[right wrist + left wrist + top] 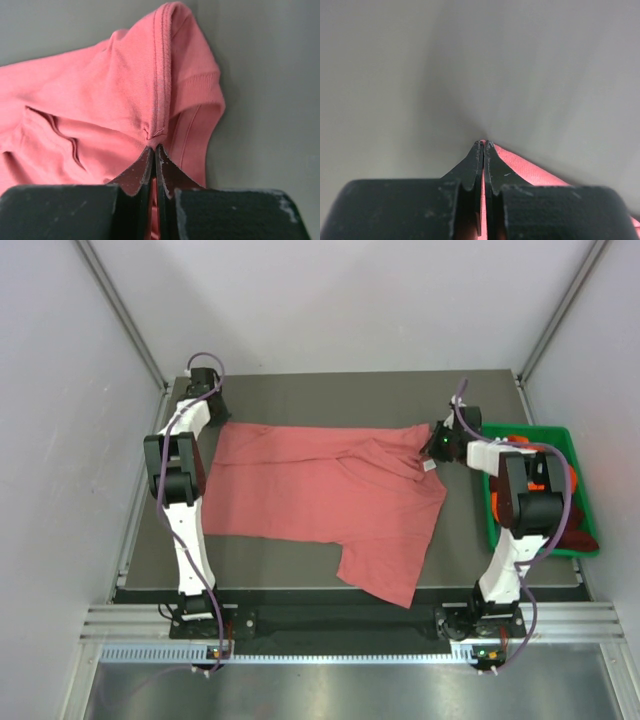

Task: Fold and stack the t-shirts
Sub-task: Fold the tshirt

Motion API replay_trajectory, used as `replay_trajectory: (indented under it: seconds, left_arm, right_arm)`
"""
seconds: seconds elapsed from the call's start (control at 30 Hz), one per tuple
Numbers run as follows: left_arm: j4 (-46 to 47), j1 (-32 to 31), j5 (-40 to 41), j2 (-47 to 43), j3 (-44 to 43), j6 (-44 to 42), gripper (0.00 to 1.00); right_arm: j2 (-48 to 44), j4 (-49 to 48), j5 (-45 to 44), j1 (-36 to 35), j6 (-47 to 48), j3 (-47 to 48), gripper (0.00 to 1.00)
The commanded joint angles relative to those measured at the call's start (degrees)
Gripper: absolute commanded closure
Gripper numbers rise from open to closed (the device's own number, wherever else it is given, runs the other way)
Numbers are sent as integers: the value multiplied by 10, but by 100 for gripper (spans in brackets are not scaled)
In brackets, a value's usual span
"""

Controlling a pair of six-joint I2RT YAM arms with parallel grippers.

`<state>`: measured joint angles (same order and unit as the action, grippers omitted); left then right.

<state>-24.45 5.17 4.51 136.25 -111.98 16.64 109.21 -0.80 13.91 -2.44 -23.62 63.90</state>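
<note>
A dark grey table (300,390) stands between pale white walls (350,300), with both arms rising from its near edge. The left gripper (483,146) has its jaws pressed together on a thin fold of pink cloth, which shows as a strip running off to the right below its fingers. From above this seems to be the far left corner of the salmon-pink t-shirt (320,490), though the arm hides the exact spot. The right gripper (155,148) is likewise clamped tight on the same shirt. It pinches the cloth at the foot of a double-stitched seam, with a ribbed band just to the right of it. Between the two grippers the shirt lies spread across the middle of the table, mostly flat with some creases near the right gripper. One lobe reaches toward the near edge on the right side. At the table's right edge sits a green bin (530,429) holding an orange shirt (516,441) and a maroon shirt (582,537).
</note>
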Motion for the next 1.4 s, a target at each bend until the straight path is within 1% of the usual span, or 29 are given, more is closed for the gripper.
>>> replay_trajectory:
  seconds: [0.0, 0.37, 0.43, 0.47, 0.57, 0.6, 0.67, 0.7, 0.73, 0.77, 0.8, 0.87, 0.9, 0.97, 1.0, 1.03, 1.07, 1.13, 1.17, 1.2, 1.23, 1.27, 1.3, 1.37]
  left_arm:
    - [-33, 19, 48, -9, -9, -1, 100]
    - [-44, 19, 46, -1, -28, 6, 100]
    - [-41, 19, 33, -2, -32, 11, 100]
    - [-37, 18, 11, -3, -33, 13, 100]
    - [-45, 18, -20, -5, -48, 20, 100]
    - [-48, 18, -28, -6, -58, 18, 90]
    - [-51, 19, -42, -18, -65, 12, 78]
    - [-52, 18, -81, -24, -66, 6, 75]
    - [-53, 18, -89, -30, -65, -1, 71]
    - [-53, 18, -92, -44, -64, -2, 70]
    - [-59, 17, -92, -51, -63, -6, 69]
    - [-64, 16, -89, -73, -57, -11, 67]
    - [-73, 15, -82, -81, -52, -14, 62]
    - [-78, 2, -57, -109, -17, -35, 55]
    - [-79, -4, -50, -118, -3, -40, 55]
    - [-82, -16, -28, -134, 12, -43, 55]
    - [-82, -21, -27, -142, 40, -43, 55]
    - [-78, -31, -36, -167, 72, -33, 55]
    - [-72, -34, -42, -176, 107, -29, 55]
    - [-64, -36, -61, -186, 127, -17, 55]
    - [-55, -36, -69, -195, 148, -11, 55]
    - [-40, -35, -86, -211, 183, -7, 55]
    - [-39, -35, -89, -218, 197, 4, 55]
    - [-35, -35, -99, -231, 228, 11, 55]
  right_arm:
    - [-49, -57, 16, 11, -42, -20, 100]
    - [-58, -22, -34, 11, -71, -46, 100]
    - [-59, -15, -49, 12, -79, -48, 100]
    - [-60, -10, -56, 11, -88, -50, 100]
    - [-66, 0, -62, 9, -93, -49, 100]
    - [-70, 4, -59, 7, -92, -44, 95]
    - [-78, 6, -57, 4, -81, -39, 90]
    - [-91, 32, -55, 2, -74, -33, 83]
    - [-98, 40, -55, 2, -60, -29, 80]
    - [-106, 47, -55, -2, -51, -26, 77]
    - [-121, 64, -56, -4, -41, -17, 72]
    - [-132, 86, -70, -14, -2, -6, 67]
    - [-132, 97, -78, -29, 10, 12, 64]
    - [-127, 112, -74, -48, 42, 29, 62]
    - [-121, 112, -59, -70, 51, 45, 62]
    - [-117, 112, -50, -81, 70, 55, 62]
    - [-110, 112, -37, -101, 80, 66, 61]
    - [-85, 106, 3, -116, 106, 102, 61]
    - [-74, 103, 17, -123, 113, 114, 61]
    - [-47, 102, 52, -124, 131, 140, 60]
    - [-32, 106, 69, -125, 139, 156, 60]
    - [-18, 121, 78, -127, 150, 172, 59]
    - [7, 127, 92, -128, 161, 198, 58]
    - [28, 139, 108, -133, 201, 218, 57]
